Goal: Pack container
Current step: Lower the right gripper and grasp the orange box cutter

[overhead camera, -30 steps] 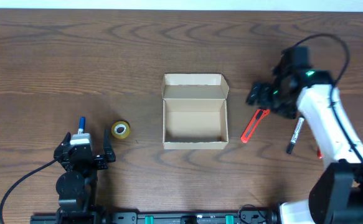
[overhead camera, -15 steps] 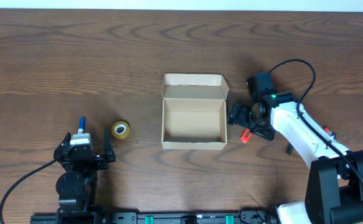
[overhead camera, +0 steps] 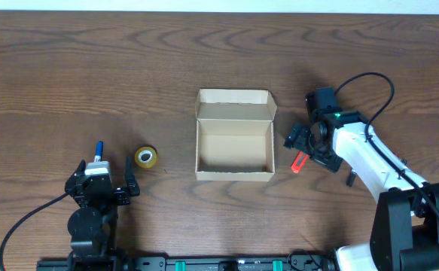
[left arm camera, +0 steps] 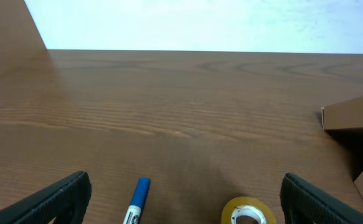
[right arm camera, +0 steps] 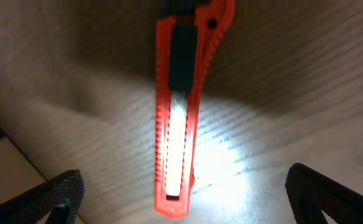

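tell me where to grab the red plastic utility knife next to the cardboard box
I'd grip the red plastic utility knife across its narrow mid-body, straight down from above: it lies flat, long sides facing the fingers of the open right gripper.

Yellow tape roll (overhead camera: pixel 146 156) near blue-capped marker (overhead camera: pixel 97 147); red utility knife (right arm camera: pixel 178 124) flat on wood table (overhead camera: pixel 129 60).

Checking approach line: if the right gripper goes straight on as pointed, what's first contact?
The red utility knife, lying on the table between the open jaws of the right gripper; depth unclear.
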Available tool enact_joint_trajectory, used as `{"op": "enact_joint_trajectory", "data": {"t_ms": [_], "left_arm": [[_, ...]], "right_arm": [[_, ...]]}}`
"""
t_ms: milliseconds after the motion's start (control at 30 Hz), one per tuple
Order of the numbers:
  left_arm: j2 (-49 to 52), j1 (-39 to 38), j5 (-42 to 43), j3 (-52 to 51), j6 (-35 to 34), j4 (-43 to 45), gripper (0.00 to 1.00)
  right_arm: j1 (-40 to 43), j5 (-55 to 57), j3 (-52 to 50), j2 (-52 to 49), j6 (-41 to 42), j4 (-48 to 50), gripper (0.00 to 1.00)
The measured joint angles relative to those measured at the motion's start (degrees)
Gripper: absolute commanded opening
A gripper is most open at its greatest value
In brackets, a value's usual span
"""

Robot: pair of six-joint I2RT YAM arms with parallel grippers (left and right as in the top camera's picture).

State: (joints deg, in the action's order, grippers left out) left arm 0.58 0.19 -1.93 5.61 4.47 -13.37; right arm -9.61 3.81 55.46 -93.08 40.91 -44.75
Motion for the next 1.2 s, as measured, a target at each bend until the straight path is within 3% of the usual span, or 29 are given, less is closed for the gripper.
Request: {"op": "enact_joint_trajectory", "data": {"t_ms": [400, 500, 667, 833, 1200], "left_arm": [[0.0, 0.0, 0.0, 0.0, 0.0, 0.0, 0.95], [0.0, 0.0, 0.0, 0.0, 0.0, 0.0, 0.95], [0.0, 0.0, 0.0, 0.0, 0.0, 0.0, 0.96], [0.0, 0.0, 0.0, 0.0, -0.02, 0.0, 0.95], [0.0, 0.0, 0.0, 0.0, 0.0, 0.0, 0.95]], "right_arm": [[0.0, 0.81, -7.98, -0.11, 3.28, 8.04, 0.98], [0.0, 0.9, -8.24, -0.2, 3.82, 8.24, 0.77], [0.0, 1.09, -8.28, -0.2, 4.5, 8.66, 0.28], [0.0, 1.22, -8.33, -0.2, 4.85, 8.76, 0.01], [0.0, 1.62, -8.33, -0.09, 5.18, 8.94, 0.01]]}}
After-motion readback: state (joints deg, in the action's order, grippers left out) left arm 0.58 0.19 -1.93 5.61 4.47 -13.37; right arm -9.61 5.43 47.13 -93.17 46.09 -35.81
